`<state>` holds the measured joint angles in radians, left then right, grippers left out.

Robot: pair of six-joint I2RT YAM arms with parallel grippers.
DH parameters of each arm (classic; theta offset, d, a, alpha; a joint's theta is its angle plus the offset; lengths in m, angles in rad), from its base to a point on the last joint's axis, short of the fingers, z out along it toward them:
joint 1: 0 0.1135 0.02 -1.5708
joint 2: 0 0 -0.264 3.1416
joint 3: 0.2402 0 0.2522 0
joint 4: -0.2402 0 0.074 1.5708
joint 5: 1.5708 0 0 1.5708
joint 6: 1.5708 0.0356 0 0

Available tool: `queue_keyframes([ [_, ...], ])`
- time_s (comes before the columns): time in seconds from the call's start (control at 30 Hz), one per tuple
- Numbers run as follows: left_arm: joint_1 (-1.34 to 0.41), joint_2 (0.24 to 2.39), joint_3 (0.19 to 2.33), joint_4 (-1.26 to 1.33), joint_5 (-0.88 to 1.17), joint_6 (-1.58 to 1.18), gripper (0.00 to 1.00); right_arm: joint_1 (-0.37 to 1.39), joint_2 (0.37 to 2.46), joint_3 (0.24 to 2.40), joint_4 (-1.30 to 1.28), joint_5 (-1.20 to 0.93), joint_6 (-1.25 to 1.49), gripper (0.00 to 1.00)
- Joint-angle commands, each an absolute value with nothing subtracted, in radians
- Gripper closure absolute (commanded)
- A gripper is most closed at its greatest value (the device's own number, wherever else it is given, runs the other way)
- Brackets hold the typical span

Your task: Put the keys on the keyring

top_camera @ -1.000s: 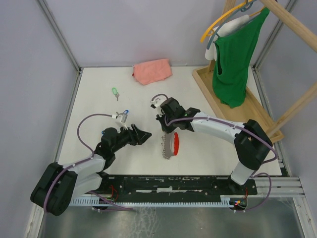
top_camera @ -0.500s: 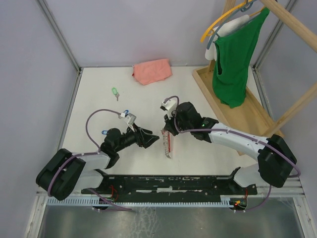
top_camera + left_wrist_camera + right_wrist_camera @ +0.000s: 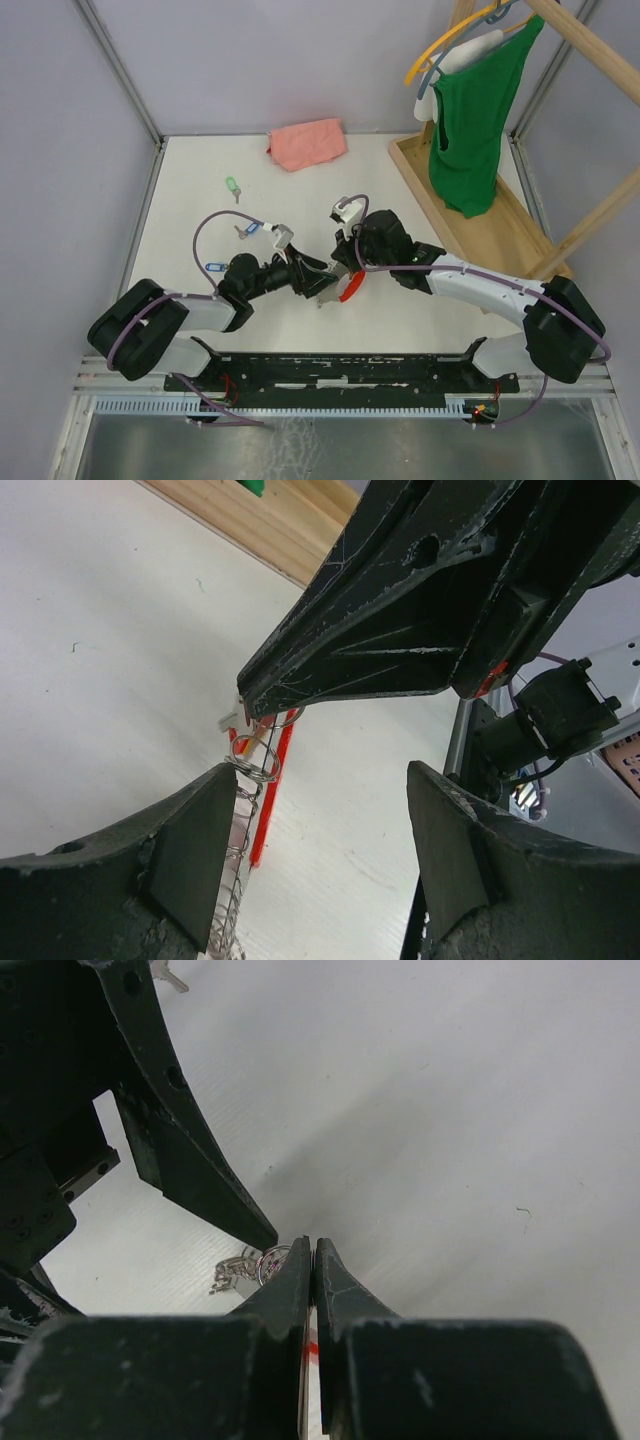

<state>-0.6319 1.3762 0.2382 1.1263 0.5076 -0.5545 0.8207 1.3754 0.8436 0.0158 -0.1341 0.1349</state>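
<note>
The keyring (image 3: 258, 765) is a flat grey piece with a red edge (image 3: 350, 288) and wire loops along its other edge. My right gripper (image 3: 343, 268) is shut on the keyring, and the loops show just left of its tips (image 3: 313, 1245). My left gripper (image 3: 318, 280) is open right beside it, its left finger (image 3: 190, 850) next to the loops, nothing between the jaws (image 3: 320, 850). The keys lie loose on the table: a green one (image 3: 232, 186) and two blue ones (image 3: 249, 230) (image 3: 211, 268).
A pink cloth (image 3: 307, 142) lies at the back of the table. A wooden rack base (image 3: 480, 215) with a green shirt (image 3: 475, 110) on a hanger stands at the right. The arms' cables run along both arms.
My left gripper has reached rightward up to the keyring. The right gripper rose with the keyring, which has turned and now hangs between the two grippers.
</note>
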Motion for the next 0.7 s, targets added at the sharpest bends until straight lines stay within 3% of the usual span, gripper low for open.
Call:
queue_keyframes([
  [0.0, -0.669, 1.399, 0.270, 1.186, 0.517, -0.518, 0.26, 0.818, 1.331, 0.834, 0.138, -0.118, 0.159, 0.99],
  [0.33, -0.731, 1.330, 0.174, 1.147, 0.480, -0.543, 0.32, 0.815, 1.276, 0.813, 0.140, -0.082, 0.150, 0.99],
  [0.67, -0.729, 1.026, 0.226, 0.859, 0.259, -0.337, 0.22, 0.815, 1.246, 0.805, 0.114, -0.092, 0.116, 0.99],
])
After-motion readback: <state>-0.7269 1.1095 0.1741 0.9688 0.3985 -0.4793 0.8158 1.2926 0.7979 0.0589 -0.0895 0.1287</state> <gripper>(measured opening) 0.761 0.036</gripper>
